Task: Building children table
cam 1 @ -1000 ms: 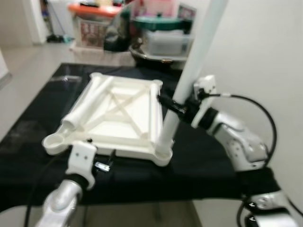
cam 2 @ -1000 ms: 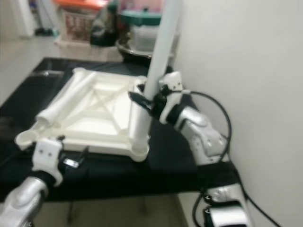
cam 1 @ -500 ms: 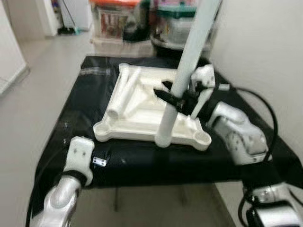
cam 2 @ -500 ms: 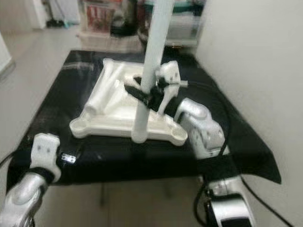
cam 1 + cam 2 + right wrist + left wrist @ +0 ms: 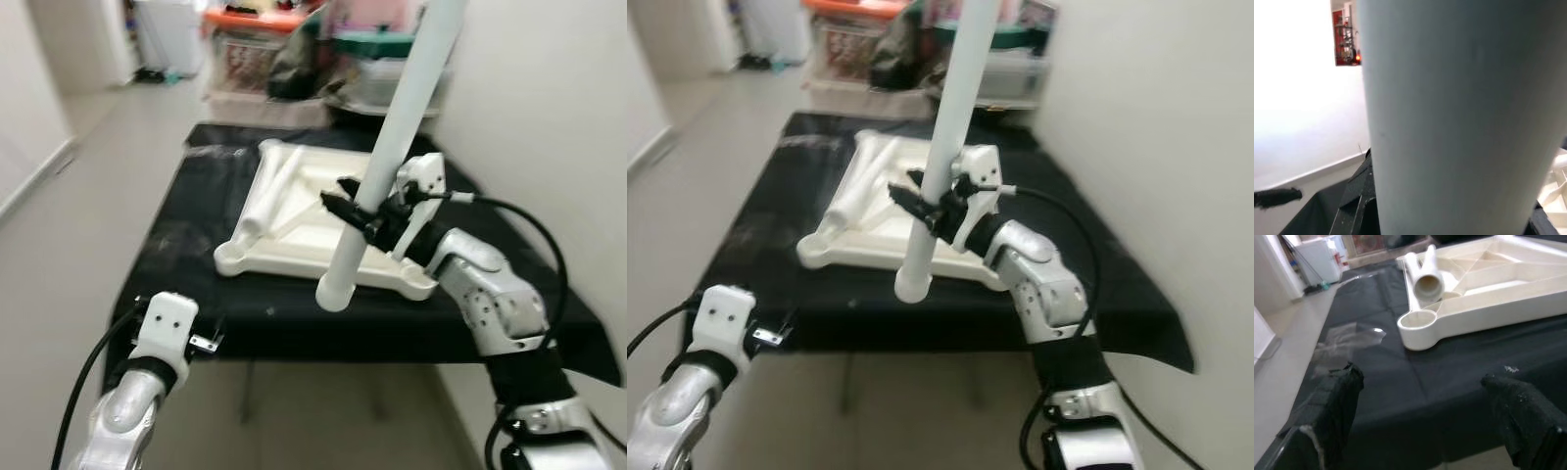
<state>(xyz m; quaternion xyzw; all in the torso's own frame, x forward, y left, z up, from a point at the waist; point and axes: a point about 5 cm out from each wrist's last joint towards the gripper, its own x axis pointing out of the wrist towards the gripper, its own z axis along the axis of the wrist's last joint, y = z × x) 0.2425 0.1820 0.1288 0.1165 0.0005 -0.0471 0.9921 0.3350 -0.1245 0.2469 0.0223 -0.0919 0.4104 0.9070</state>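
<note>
An upside-down white table top [image 5: 313,220] lies on a black-covered table [image 5: 196,255]. One white tube leg [image 5: 272,186] lies loose across it, and its open end [image 5: 1427,283] points at the left wrist camera. My right gripper [image 5: 361,217] is shut on a second long white leg [image 5: 392,147]. That leg is held tilted, and its lower end [image 5: 333,292] hangs in front of the table top's near edge. My left gripper [image 5: 1420,379] is open and empty, low at the table's near left corner, facing a round corner socket [image 5: 1418,324].
Storage bins and boxes [image 5: 265,54] are stacked on the floor behind the table. A white wall [image 5: 549,117] runs close along the right side. Open floor [image 5: 88,196] lies to the left, and the black cloth's near edge [image 5: 392,352] hangs over the table front.
The camera has pulled back and shifted. The held leg's lower end, which stood at the near right corner socket a second ago, now hangs free in front of the near edge.
</note>
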